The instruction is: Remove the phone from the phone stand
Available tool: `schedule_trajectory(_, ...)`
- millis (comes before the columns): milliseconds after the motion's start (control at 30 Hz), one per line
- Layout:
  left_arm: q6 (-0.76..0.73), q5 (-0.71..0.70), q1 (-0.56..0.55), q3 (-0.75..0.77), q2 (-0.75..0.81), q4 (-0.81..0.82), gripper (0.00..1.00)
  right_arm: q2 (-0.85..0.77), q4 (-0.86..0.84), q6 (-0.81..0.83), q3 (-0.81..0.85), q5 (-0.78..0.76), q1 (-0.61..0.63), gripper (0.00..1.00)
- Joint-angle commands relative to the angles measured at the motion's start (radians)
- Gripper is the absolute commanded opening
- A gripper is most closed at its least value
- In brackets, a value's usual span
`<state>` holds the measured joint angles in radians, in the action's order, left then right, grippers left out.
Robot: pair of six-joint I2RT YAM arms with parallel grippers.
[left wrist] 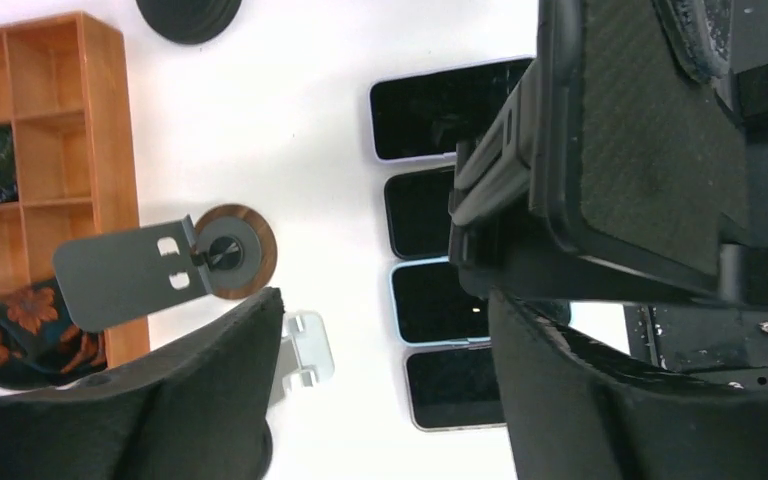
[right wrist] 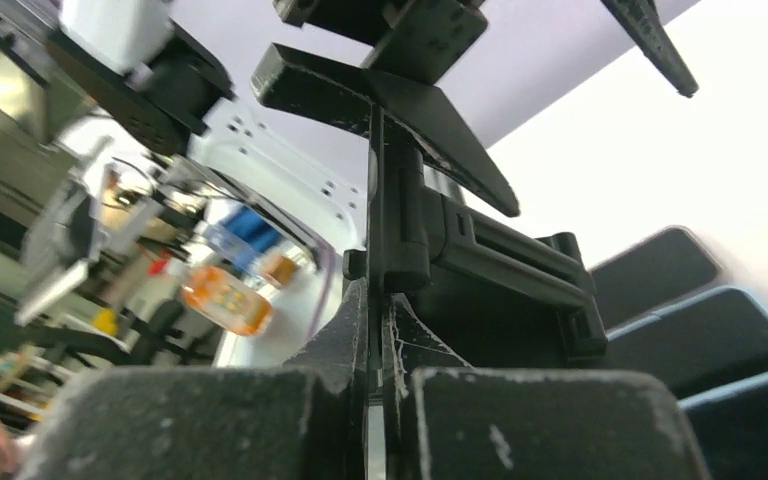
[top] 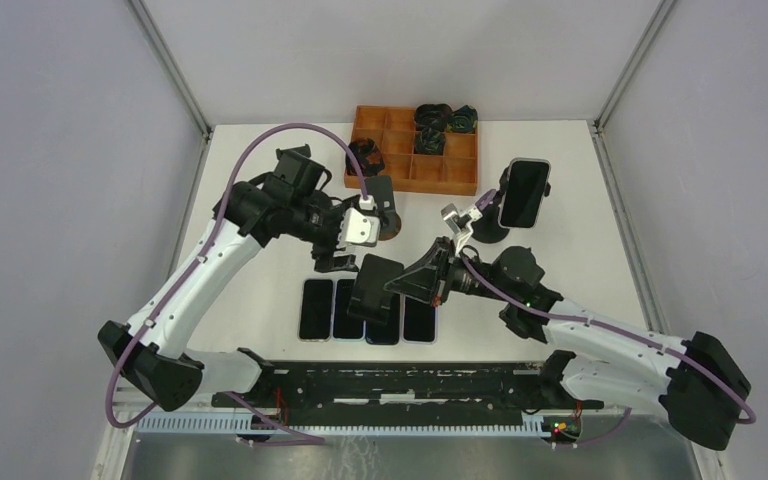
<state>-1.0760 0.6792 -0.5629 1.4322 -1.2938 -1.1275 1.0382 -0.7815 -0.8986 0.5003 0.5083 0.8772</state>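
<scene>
On the white table [top: 580, 290], listed largest to smallest.

1. Left arm [top: 200, 270] and right arm [top: 600, 335]: both reach in toward the table's middle, their wrists near each other.
2. Wooden compartment tray [top: 430, 187]: at the far edge, with dark patterned bundles in some cells.
3. Row of four phones [top: 317, 310]: flat, screens up, side by side, just beyond the arm bases.
4. Black folding phone [top: 375, 285] stand: in the air above that row and between the two grippers. The top view foreshortens it, so its long axis reads roughly far-to-near, though not surely. In the right wrist view it is edge-on, in line with the seam between the fingers.
5. Another phone [top: 525, 193]: upright on a stand [top: 488, 232] to the right, well apart from both grippers.
6. Empty stand [left wrist: 160, 265]: grey plate on a round base, beside the tray.
7. Right gripper [top: 400, 285]: pinched narrow on the black stand's edge. This is the nearer arm and carries the stand.
8. Left gripper [top: 340, 263]: jaws wide, holding nothing, with the stand just to its right. Judgement: the stand passes to the left gripper, with the right letting go.
</scene>
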Motion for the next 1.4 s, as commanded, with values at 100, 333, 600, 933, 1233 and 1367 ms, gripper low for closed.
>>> schedule_trajectory(100, -0.080, -0.020, 0.006, 0.062, -0.007, -0.125, 0.93, -0.094, 0.445, 0.420, 0.141, -0.016, -0.062, 0.00)
schedule_trajectory(333, -0.024, 0.052, 0.006, 0.138, -0.084, -0.166, 0.93, -0.071, 0.601, 0.589, 0.177, -0.002, -0.113, 0.00)
schedule_trajectory(600, 0.090, 0.147, -0.003, 0.277, -0.269, -0.186, 0.68, -0.062, 0.606, 0.631, 0.182, 0.024, -0.113, 0.00)
schedule_trajectory(933, 0.049, 0.212, -0.032, 0.317, -0.353, -0.259, 0.48, -0.040, 0.590, 0.647, 0.183, 0.025, -0.113, 0.00)
schedule_trajectory(1233, -0.012, 0.228, -0.044, 0.328, -0.417, -0.337, 0.25, -0.012, 0.559, 0.651, 0.191, 0.025, -0.113, 0.00)
schedule_trajectory(1367, -0.024, 0.207, -0.047, 0.316, -0.427, -0.337, 0.26, -0.011, 0.558, 0.656, 0.187, 0.019, -0.114, 0.00)
